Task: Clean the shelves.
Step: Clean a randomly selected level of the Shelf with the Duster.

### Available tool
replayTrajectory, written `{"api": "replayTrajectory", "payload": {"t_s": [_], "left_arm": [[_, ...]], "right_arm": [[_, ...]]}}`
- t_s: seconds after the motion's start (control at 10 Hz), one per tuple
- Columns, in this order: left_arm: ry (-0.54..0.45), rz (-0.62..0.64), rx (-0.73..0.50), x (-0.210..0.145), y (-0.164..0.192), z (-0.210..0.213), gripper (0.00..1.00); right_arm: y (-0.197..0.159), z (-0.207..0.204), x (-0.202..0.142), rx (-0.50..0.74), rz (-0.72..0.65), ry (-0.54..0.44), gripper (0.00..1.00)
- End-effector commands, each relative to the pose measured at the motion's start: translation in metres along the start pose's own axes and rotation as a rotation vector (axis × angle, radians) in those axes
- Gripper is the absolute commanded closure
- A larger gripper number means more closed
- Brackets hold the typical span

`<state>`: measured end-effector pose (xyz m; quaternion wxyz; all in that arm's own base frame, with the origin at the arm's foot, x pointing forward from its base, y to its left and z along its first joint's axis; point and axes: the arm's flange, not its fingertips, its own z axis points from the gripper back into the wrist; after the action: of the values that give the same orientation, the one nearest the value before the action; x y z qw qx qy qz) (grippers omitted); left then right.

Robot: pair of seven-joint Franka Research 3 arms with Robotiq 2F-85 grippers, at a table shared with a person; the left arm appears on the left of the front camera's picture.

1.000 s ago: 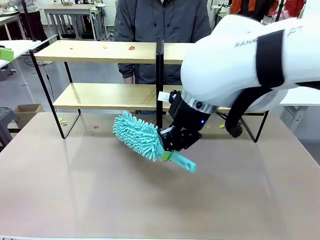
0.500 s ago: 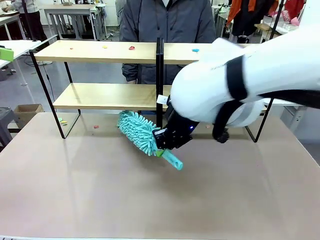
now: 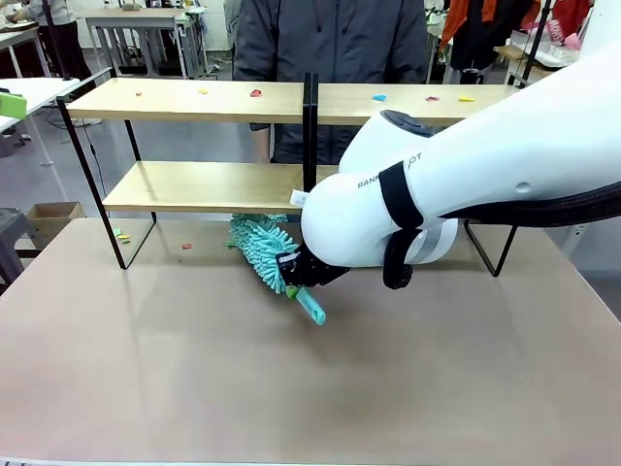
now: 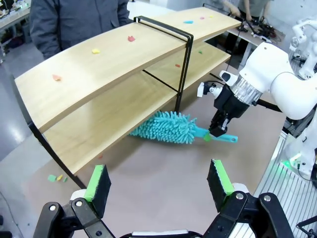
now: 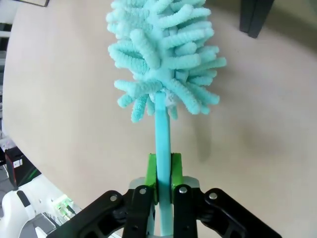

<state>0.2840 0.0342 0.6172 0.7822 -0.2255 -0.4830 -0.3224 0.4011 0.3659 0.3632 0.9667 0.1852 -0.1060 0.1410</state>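
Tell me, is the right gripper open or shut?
Shut. The right gripper clamps the duster: its green pads press the teal handle from both sides.

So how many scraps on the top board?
6: orange, yellow, red left of the divider; blue, pink, another yellow right of it. The right arm may hide more.

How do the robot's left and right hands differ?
The left hand is open, empty; the right hand is shut on the fluffy turquoise duster's handle. The left hand hangs above the beige table; the right hand is low, by the light-wood shelves. Both have green pads.
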Motion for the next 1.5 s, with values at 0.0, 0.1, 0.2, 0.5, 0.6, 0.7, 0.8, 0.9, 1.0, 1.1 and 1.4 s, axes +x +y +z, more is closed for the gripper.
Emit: {"api": "replayTrajectory", "payload": {"t_s": [0.0,0.1,0.2,0.5,0.6,0.7,0.8,0.9,1.0,1.1,1.4], "left_arm": [[-0.003,0.002,-0.007,0.0,0.001,-0.001,0.0],[-0.003,0.002,-0.007,0.0,0.001,-0.001,0.0],[-0.003,0.002,-0.007,0.0,0.001,-0.001,0.0],[-0.003,0.002,-0.007,0.0,0.001,-0.001,0.0],[-0.003,0.002,-0.007,0.0,0.001,-0.001,0.0],[-0.003,0.002,-0.007,0.0,0.001,-0.001,0.0],[-0.003,0.002,-0.007,0.0,0.001,-0.001,0.0],[-0.003,0.002,-0.007,0.0,0.001,-0.001,0.0],[-0.003,0.002,-0.007,0.0,0.001,-0.001,0.0],[-0.003,0.002,-0.007,0.0,0.001,-0.001,0.0],[-0.003,0.002,-0.007,0.0,0.001,-0.001,0.0]], "right_arm": [[0.011,-0.003,0.007,-0.033,-0.069,-0.042,0.88],[0.01,-0.004,0.01,-0.034,-0.115,-0.077,0.88],[0.009,-0.006,0.013,-0.044,-0.142,-0.121,0.88],[0.01,-0.017,0.016,-0.033,-0.165,-0.03,0.88],[0.01,-0.02,0.018,-0.035,-0.176,-0.015,0.88],[0.012,-0.022,0.019,-0.04,-0.177,0.003,0.88],[0.017,-0.025,0.022,-0.018,-0.158,0.019,0.88],[0.024,-0.028,0.026,-0.01,-0.144,0.024,0.88],[0.036,-0.03,0.033,-0.01,-0.112,0.027,0.88],[0.048,-0.031,0.043,-0.009,-0.073,0.03,0.88],[0.085,-0.042,0.063,-0.023,0.03,0.08,0.88]]}}
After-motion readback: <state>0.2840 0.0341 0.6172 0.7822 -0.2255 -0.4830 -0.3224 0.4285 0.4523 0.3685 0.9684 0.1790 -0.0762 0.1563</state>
